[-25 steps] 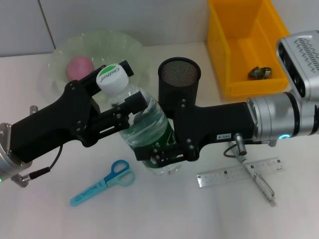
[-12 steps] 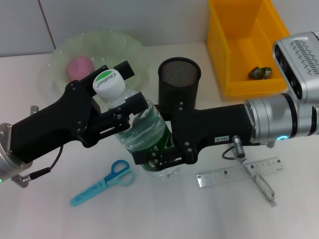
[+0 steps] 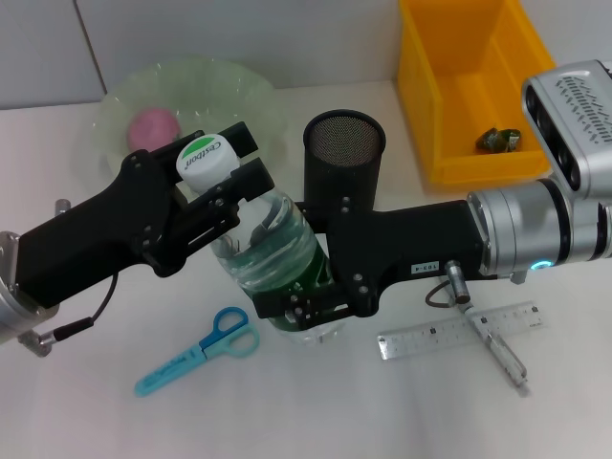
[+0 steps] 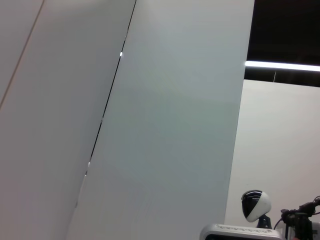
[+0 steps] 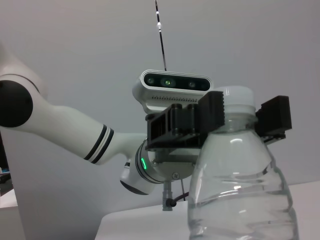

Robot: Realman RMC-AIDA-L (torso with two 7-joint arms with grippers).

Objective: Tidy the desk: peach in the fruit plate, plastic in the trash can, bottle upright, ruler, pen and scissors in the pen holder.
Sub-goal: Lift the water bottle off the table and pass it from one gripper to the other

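A clear water bottle with a white cap stands nearly upright at the desk's middle. My right gripper is shut on its lower body. My left gripper is closing on its neck just under the cap. In the right wrist view the bottle rises straight, with the left gripper flanking the cap. The pink peach lies in the green fruit plate. Green plastic sits in the yellow trash can. Blue scissors, ruler and pen lie on the desk. The black mesh pen holder stands behind the bottle.
The pen lies across the ruler at the front right, under my right forearm. The scissors rest at the front left, below my left arm. The left wrist view shows mostly wall and ceiling.
The bottle has barely changed its tilt. The right gripper kept its hold, and the left arm barely moved.
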